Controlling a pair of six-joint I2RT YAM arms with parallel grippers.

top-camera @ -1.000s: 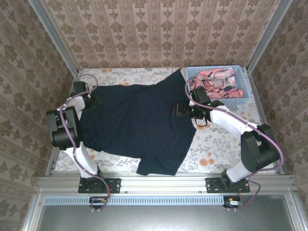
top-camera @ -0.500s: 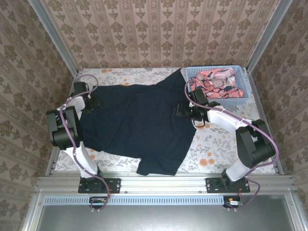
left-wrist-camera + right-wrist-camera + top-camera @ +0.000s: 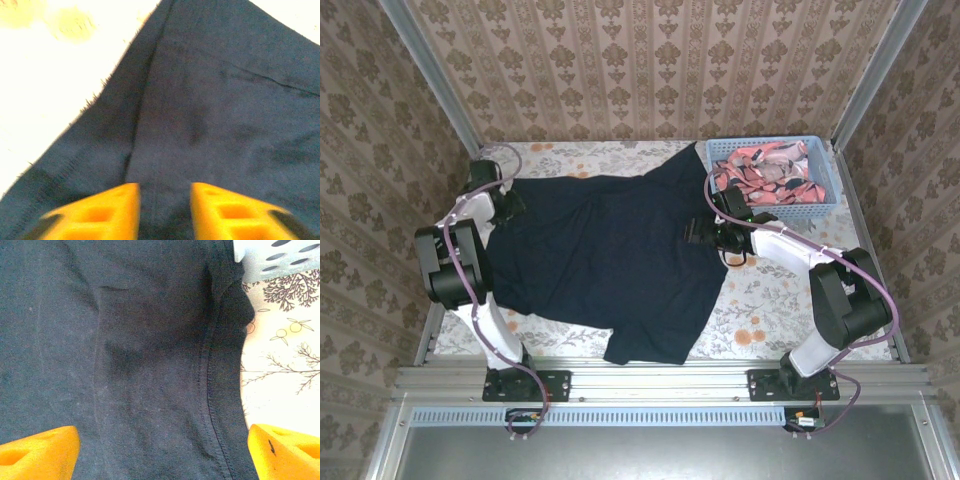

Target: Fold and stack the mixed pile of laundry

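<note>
Hovering over a spread navy T-shirt: one claw wide, one half-closed

From above, the dark navy T-shirt [image 3: 610, 260] lies opened out across the flowered tablecloth [image 3: 770, 300]. One sleeve reaches toward the far right corner, where the light blue lattice basket [image 3: 827, 190] holds the pink patterned garment [image 3: 770, 170]. The overhead view gives the shirt's whole outline and what sits in the basket, while the wrist cameras give weave and stitching up close.

The left claw [image 3: 505, 205] sits at the shirt's far left edge, and the right claw [image 3: 698, 232] at its right side, near the basket. From overhead both sets of black fingertips melt into the dark cloth.

At the left wrist, the yellow fingers [image 3: 112, 205] stand a narrow gap apart over navy cloth, next to a fold that runs along the shirt's edge, with bright tablecloth off to the left. The picture is blurred and the tips are cut off at the bottom, so I cannot tell whether they pinch the fabric or only hang over it.

At the right wrist, the fingers [image 3: 40, 450] are spread wide at the lower corners, released, with flat shirt between them. A stitched hem runs down near the right-hand finger. A corner of the basket pokes in at the top right, cropped by the frame.
</note>
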